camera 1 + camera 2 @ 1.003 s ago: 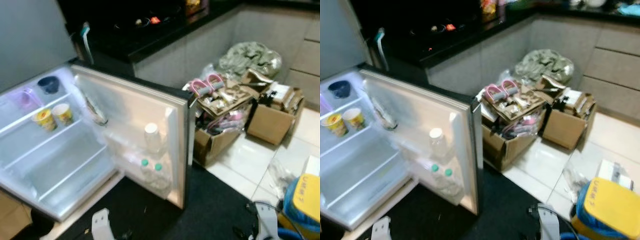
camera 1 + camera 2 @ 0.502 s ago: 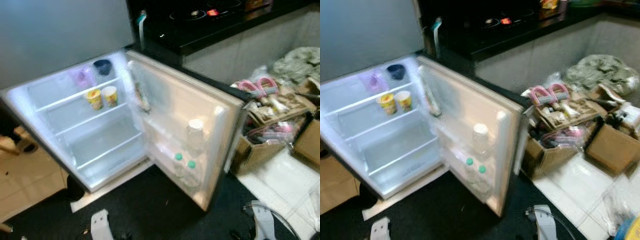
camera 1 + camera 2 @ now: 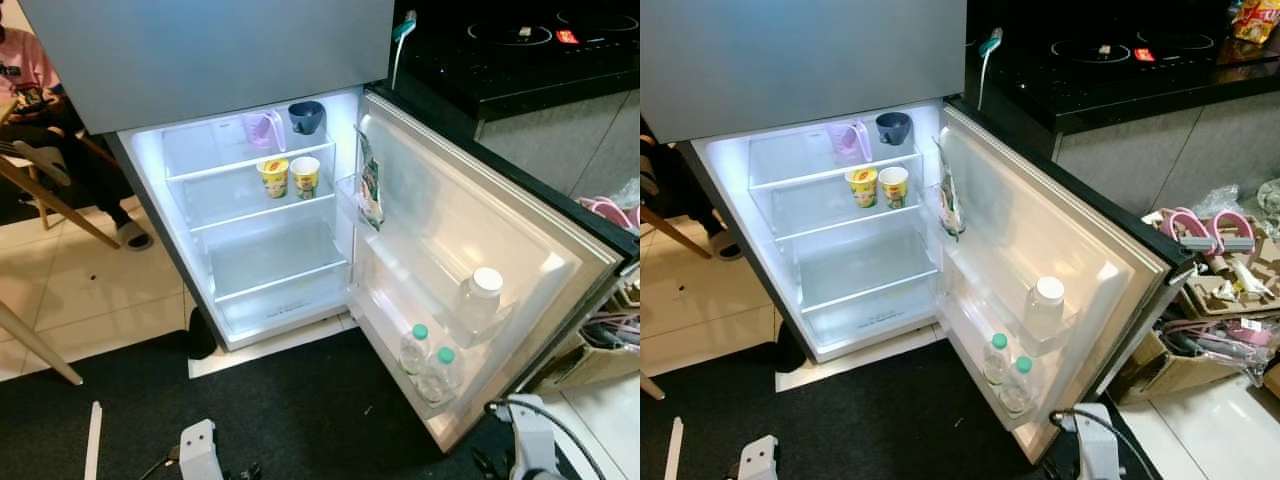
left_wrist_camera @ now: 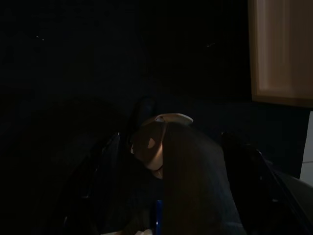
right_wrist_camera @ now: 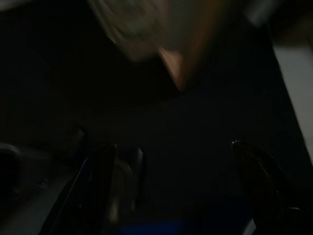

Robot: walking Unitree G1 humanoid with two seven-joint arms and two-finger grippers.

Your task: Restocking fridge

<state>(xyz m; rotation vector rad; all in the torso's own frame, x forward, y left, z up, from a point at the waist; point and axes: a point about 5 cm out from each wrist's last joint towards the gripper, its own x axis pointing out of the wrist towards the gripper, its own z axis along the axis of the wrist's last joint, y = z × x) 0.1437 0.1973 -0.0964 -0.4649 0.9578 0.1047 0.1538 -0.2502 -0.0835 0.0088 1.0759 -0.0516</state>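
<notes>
You face a lit white fridge (image 3: 250,270) with its door (image 3: 470,230) swung wide; two printed cups (image 3: 288,176) stand on its middle shelf, clear bottles (image 3: 430,360) in the door racks.

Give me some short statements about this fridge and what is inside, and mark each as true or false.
1. The fridge door stands open. True.
2. Two paper cups stand side by side on a shelf inside the fridge. True.
3. The green-capped bottles stand on the top shelf inside. False: they sit in the lowest bin of the door.
4. A white-capped bottle sits in a door bin above the green-capped ones. True.
5. The dark blue cup is on the floor mat. False: it is on the top shelf, beside a pink container.
</notes>
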